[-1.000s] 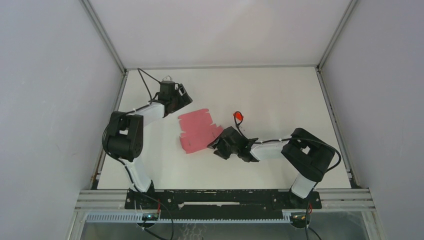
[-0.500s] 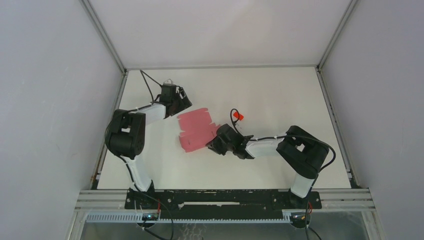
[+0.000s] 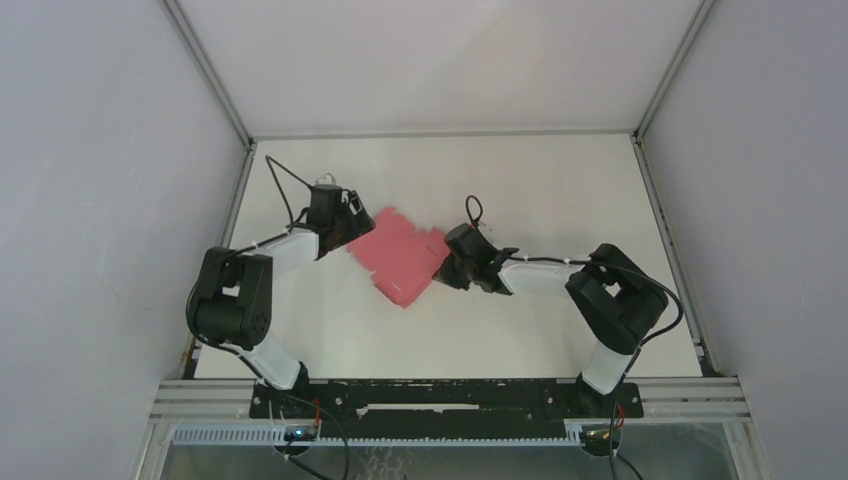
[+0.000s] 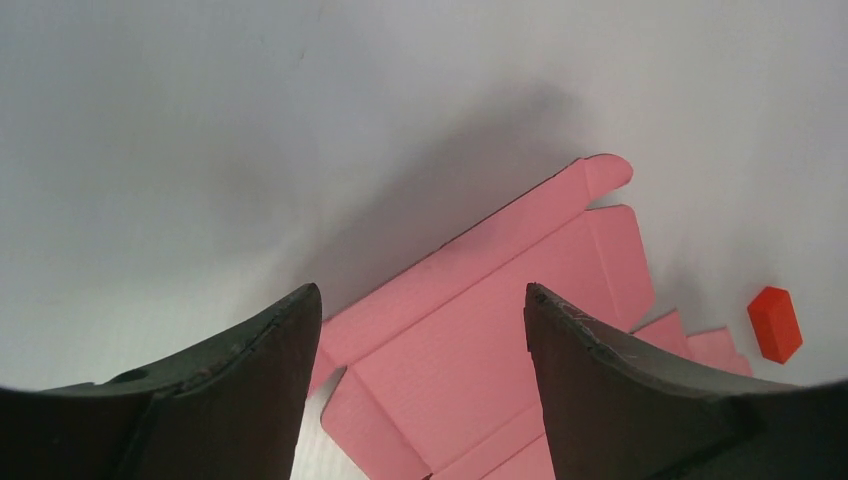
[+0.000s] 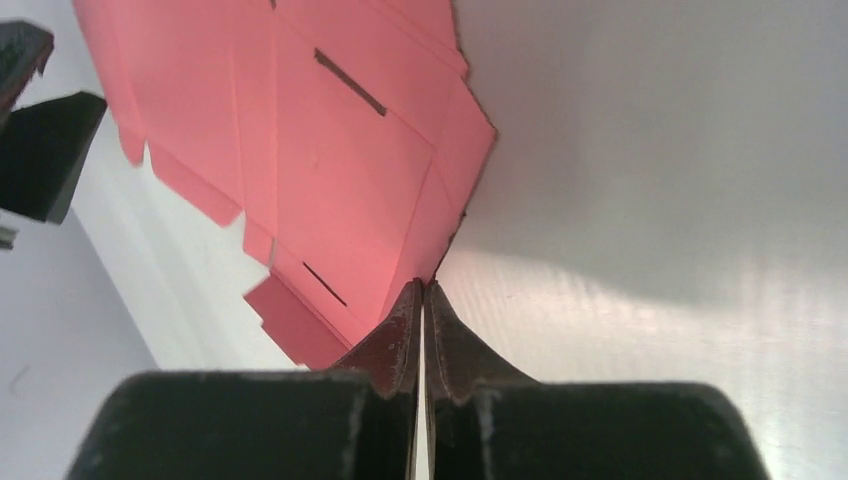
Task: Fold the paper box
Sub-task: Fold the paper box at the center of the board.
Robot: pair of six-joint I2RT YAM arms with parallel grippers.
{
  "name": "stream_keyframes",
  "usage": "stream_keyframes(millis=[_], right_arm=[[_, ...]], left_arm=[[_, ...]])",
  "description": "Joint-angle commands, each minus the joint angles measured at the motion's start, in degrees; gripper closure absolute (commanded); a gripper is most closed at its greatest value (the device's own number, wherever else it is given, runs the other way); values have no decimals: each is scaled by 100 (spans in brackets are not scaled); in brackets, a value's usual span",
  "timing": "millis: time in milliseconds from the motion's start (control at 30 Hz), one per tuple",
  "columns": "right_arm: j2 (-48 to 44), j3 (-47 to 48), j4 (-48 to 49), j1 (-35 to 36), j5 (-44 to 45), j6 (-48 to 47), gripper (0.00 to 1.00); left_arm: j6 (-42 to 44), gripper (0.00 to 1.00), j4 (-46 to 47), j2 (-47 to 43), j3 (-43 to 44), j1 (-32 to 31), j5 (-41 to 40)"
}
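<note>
i'm looking at the box point(image 3: 400, 255), lying unfolded mid table point(image 3: 540, 190) between the two arms and turned cornerwise in the top view. it's close to square from up there, so i'm not calling a long axis.

right gripper point(image 5: 424, 288) is coming in from the box's right side. its fingers are pressed together on the thin right edge, card pinched between them. that edge is looking lifted, with shadow showing under it in the right wrist view. the rest of the sheet is fanning away from the tool toward the left arm.

left gripper point(image 4: 420, 295) is sitting at the box's left corner with fingers wide apart, holding nothing. pink panels and a rounded tab are showing between and past the fingers in its wrist view. i can't tell if it's touching the card.

so the right arm is the one on the box, and the left is just beside it on the opposite side. i'm judging that the move now turns on that: right dragging the box round, left backing away from it.

red block point(image 4: 775, 322) is lying just past the box's far tabs.

no brand, label or writing readable anywhere, only two dark slits in the card.
</note>
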Motion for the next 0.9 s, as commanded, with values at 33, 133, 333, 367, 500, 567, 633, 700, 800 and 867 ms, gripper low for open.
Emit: stream_keyframes(millis=[33, 133, 333, 367, 500, 567, 633, 700, 800, 867], right_arm=[[-625, 518, -1196, -448, -280, -1966, 96], [-792, 957, -2142, -661, -352, -3007, 96], [-860, 1966, -4017, -735, 37, -4359, 96], [-834, 2118, -4362, -710, 148, -4519, 96], [-625, 2596, -5316, -552, 760, -4889, 99], [-525, 2691, -5554, -335, 1212, -5093, 100], [-377, 2859, -5889, -66, 1876, -5201, 100], [-265, 2950, -6118, 218, 2384, -5251, 100], [-176, 3015, -6269, 530, 3037, -5384, 100], [-86, 3085, -6391, 709, 3470, -5441, 100]], left_arm=[[179, 21, -152, -937, -318, -30, 2], [218, 21, -423, -1331, -445, -30, -27], [245, 21, -697, -2077, -679, -35, -233], [254, 20, -746, -2165, -683, -33, -250], [240, 21, -859, -2326, -720, -30, -221], [221, 21, -853, -2378, -778, -30, -197], [220, 20, -838, -2398, -849, -31, -200], [213, 21, -782, -2377, -933, -30, -193], [161, 21, -615, -2306, -1102, -50, -130], [134, 21, -493, -2245, -1212, -93, -133]])
